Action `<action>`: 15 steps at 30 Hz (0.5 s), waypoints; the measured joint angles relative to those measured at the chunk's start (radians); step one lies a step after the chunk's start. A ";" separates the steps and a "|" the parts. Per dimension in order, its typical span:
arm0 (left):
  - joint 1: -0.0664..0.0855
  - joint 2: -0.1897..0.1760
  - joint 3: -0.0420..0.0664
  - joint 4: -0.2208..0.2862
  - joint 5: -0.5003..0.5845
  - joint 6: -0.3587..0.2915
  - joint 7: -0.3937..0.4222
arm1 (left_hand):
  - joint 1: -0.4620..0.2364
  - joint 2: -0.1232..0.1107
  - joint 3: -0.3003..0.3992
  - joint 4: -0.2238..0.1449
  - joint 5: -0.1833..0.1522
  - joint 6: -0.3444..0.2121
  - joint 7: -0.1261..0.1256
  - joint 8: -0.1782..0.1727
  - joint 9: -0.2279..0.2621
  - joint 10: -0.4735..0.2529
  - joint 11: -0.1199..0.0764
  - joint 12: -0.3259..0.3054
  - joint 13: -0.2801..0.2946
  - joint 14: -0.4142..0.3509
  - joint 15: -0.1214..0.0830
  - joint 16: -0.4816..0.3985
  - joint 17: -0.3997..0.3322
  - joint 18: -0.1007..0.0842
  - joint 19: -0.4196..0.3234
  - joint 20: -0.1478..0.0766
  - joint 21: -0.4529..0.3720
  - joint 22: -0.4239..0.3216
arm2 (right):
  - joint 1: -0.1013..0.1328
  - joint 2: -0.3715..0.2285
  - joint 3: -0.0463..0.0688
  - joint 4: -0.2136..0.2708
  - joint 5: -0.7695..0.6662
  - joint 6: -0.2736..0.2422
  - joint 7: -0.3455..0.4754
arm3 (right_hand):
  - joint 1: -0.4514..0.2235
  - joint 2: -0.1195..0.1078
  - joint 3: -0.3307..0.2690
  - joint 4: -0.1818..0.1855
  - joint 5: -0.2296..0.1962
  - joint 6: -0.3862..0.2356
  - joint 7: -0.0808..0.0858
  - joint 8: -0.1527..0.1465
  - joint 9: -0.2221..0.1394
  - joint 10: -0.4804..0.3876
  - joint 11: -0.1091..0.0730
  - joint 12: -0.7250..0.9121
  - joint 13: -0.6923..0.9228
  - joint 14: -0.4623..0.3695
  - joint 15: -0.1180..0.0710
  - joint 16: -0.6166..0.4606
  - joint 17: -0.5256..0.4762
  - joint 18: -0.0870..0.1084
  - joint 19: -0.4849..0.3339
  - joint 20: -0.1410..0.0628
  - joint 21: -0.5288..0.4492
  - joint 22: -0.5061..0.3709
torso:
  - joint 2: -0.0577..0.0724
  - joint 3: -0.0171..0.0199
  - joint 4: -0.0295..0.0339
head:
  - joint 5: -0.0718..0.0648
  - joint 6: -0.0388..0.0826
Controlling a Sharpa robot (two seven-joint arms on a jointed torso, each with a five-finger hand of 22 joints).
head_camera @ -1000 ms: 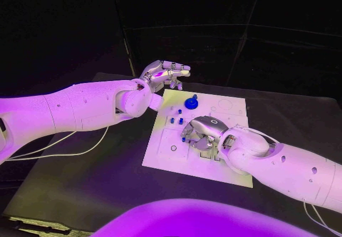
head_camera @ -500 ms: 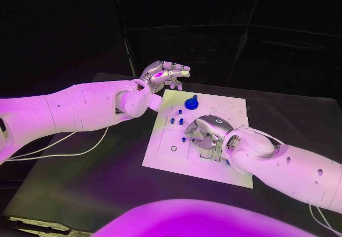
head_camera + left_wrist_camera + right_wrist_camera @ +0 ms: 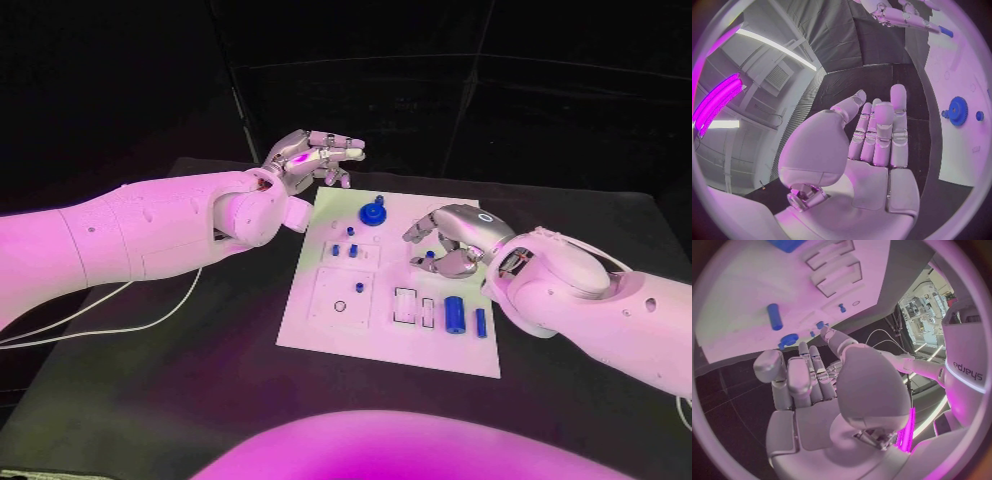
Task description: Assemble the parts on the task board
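Task board [image 3: 325, 325] mid-table w/ bare black table [image 3: 173, 390] round its near and left edges, your left hand [image 3: 307, 157] raised past board's far left corner, fingers curled, nothing in it, right hand [image 3: 450, 240] over board's right side, fingers bent, holding nothing, blue gear [image 3: 372, 214] at far end, blue cylinder [image 3: 454, 314] near right edge.

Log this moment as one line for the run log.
left hand: empty, beyond board | right hand: empty, above white task board | blue gear: on board
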 measured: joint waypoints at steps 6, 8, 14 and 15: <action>0.000 0.002 0.000 -0.001 0.000 0.000 0.000 | 0.000 0.000 0.000 0.000 0.000 0.000 0.000 0.000 0.000 0.000 0.000 0.000 0.000 0.000 0.000 0.000 0.000 0.000 0.000 0.000 0.000 0.000 | 0.015 -0.021 0.001 -0.019 -0.001 0.031 -0.039 | 0.016 0.016 -0.086 0.011 0.000 -0.014 0.007 0.000 0.000 -0.028 0.007 0.015 -0.004 0.000 0.000 -0.006 -0.013 0.000 0.000 0.000 -0.006 -0.012 | 0.000 0.0006 0.0000 | -0.020 0.012; 0.000 0.003 0.000 -0.001 0.000 0.000 0.000 | 0.000 0.000 0.000 0.000 0.000 0.000 0.000 0.000 0.000 0.000 0.000 0.000 0.000 0.000 0.000 0.000 0.000 0.000 0.000 0.000 0.000 0.000 | 0.016 -0.020 0.001 -0.022 -0.003 0.039 -0.045 | 0.020 0.020 -0.099 0.013 0.000 -0.014 0.007 0.000 0.001 -0.028 0.007 0.018 -0.004 0.000 0.000 -0.006 -0.013 0.000 0.000 0.000 -0.006 -0.012 | 0.001 0.0010 0.0000 | -0.026 0.015; 0.000 0.006 0.000 -0.002 0.000 0.001 0.000 | 0.000 0.000 0.000 0.000 0.000 0.000 0.000 0.000 0.000 0.000 0.000 0.000 0.000 0.000 0.000 0.000 0.000 0.000 0.000 0.000 0.000 0.000 | 0.018 -0.008 0.002 -0.037 -0.007 0.077 -0.059 | 0.028 0.028 -0.143 0.024 0.000 -0.020 0.008 0.000 0.001 -0.035 0.007 0.032 -0.005 0.000 0.000 -0.006 -0.013 0.000 0.000 0.000 -0.009 -0.014 | 0.002 0.0011 0.0012 | -0.035 0.018; 0.000 0.006 0.000 -0.003 0.000 0.001 0.000 | 0.000 0.000 0.000 0.000 0.000 0.000 0.000 0.000 0.000 0.000 0.000 0.000 0.000 0.000 0.000 0.000 0.000 0.000 0.000 0.000 0.000 0.000 | 0.018 -0.005 0.002 -0.039 -0.007 0.085 -0.061 | 0.031 0.031 -0.150 0.025 0.000 -0.020 0.008 0.000 0.001 -0.035 0.007 0.033 -0.005 0.000 0.000 -0.006 -0.013 0.000 0.000 0.000 -0.010 -0.014 | 0.002 0.0011 0.0014 | -0.035 0.018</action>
